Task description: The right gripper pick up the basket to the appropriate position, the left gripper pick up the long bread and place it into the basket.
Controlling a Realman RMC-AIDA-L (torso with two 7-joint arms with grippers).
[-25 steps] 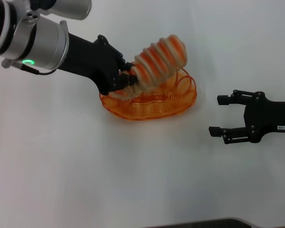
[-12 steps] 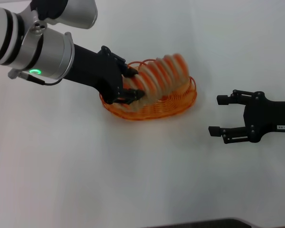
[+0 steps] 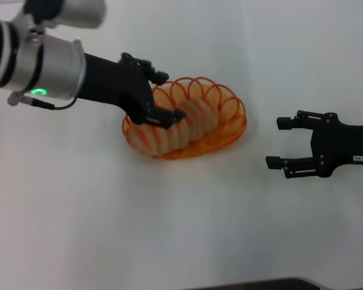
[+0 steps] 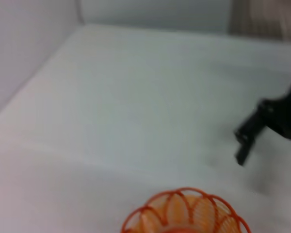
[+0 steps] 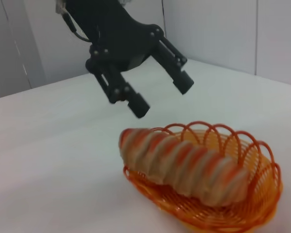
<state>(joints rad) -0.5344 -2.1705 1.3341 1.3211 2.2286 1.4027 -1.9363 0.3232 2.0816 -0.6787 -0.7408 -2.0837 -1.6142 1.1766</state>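
The long bread (image 3: 178, 128) lies in the basket (image 3: 233, 130) — left gripper (image 3: 162, 96) just above, jaws released.

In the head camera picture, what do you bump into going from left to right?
Left gripper, jaws open, above one end of the long bread → basket holding the bread → right gripper, jaws open, off to the side.

A plain white tabletop (image 3: 169, 229) runs back to pale grey panelled walls (image 5: 218, 29).

The left wrist view's edge cuts off the basket (image 4: 184, 213).
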